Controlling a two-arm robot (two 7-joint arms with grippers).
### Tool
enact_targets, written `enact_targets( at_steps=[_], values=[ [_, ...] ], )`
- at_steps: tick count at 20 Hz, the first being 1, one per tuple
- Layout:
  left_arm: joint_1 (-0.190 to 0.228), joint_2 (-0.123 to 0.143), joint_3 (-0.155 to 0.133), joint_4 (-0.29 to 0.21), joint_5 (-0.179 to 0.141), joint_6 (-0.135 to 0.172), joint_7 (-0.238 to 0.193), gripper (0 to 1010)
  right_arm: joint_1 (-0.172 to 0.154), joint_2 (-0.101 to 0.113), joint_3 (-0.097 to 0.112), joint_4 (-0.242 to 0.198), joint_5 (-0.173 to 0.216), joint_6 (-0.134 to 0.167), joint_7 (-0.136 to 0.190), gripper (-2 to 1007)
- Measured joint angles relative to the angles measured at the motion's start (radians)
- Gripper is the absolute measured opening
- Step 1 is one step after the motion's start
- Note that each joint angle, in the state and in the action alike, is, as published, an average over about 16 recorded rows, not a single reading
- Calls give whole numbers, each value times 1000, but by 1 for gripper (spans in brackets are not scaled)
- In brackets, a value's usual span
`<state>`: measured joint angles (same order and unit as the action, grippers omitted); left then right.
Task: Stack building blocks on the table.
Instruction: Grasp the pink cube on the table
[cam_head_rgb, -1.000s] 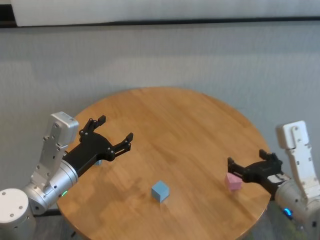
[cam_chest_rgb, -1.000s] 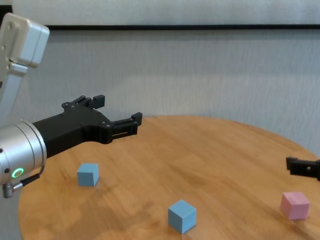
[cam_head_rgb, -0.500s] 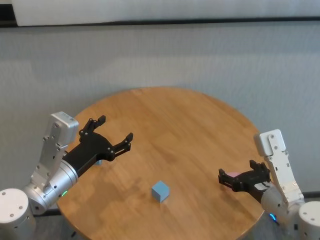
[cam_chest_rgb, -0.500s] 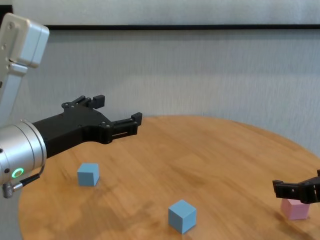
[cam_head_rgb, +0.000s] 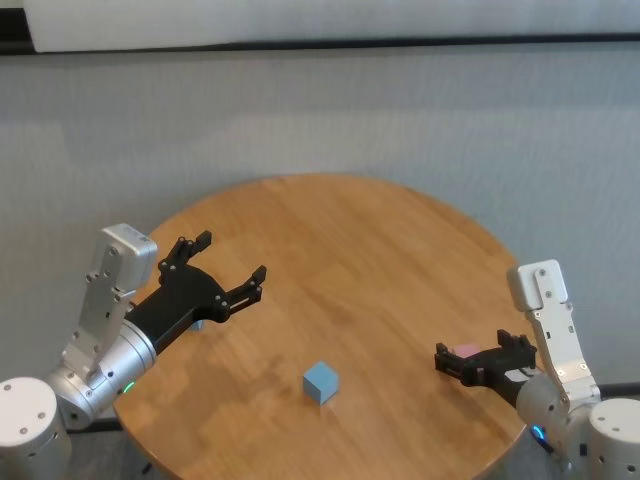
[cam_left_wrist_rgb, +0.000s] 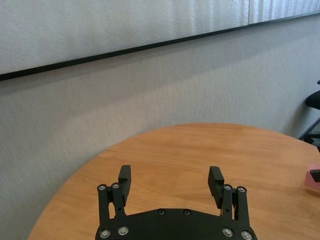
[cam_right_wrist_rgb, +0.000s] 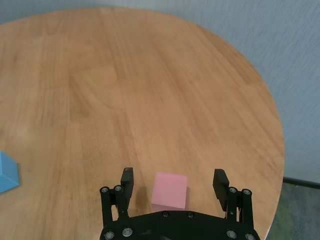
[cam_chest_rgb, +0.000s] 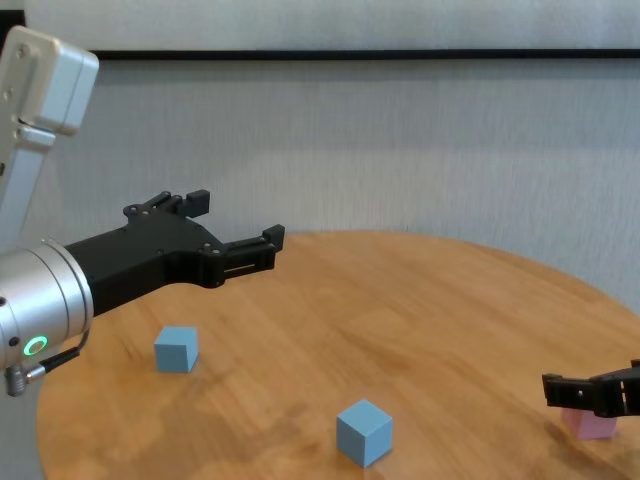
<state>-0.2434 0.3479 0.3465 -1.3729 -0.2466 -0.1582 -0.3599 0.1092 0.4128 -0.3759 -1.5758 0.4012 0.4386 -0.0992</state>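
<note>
Low over the table's right edge, the right gripper stands wide open around the pink cube, one finger on either side, neither touching it. Toward the table's middle sits a blue cube. At the left, the left gripper hangs open and empty above a second blue cube.

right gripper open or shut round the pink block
Open: the right gripper has its fingers spread either side of the pink block, gaps showing.
</note>
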Motion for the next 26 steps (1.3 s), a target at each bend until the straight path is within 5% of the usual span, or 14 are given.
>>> enact_targets(
  at_steps=[12,26],
  values=[
    [0,0,0,0,0,0,0,1002,0,-31,26,21,9,51,16,1005],
    [0,0,0,0,0,0,0,1002,-1,-60,52,37,1,70,30,1005]
  ],
)
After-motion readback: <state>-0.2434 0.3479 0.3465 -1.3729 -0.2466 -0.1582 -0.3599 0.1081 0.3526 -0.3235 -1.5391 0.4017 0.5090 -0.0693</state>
